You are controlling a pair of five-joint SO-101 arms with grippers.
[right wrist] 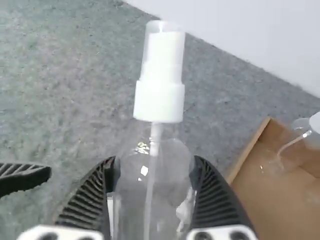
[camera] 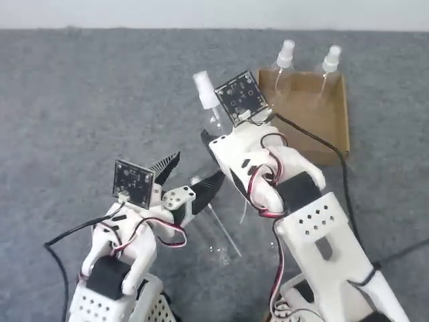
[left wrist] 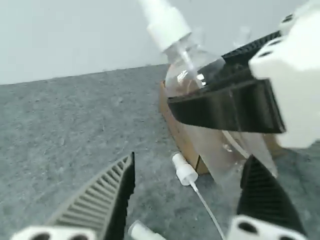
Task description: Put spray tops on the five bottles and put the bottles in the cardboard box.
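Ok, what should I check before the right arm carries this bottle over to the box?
1. Right hand shut on bottle: ok.
2. Spray top on that bottle: ok.
3. Top screwed tight: cannot tell.
4. Bottle upright: no, tilted.
5. Box has bare floor left: ok.
6. Left hand open, holding nothing: ok.

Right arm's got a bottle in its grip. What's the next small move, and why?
Probably swing the right gripper toward the cardboard box: the bottle it clamps already wears its spray top, and the box lies close by.
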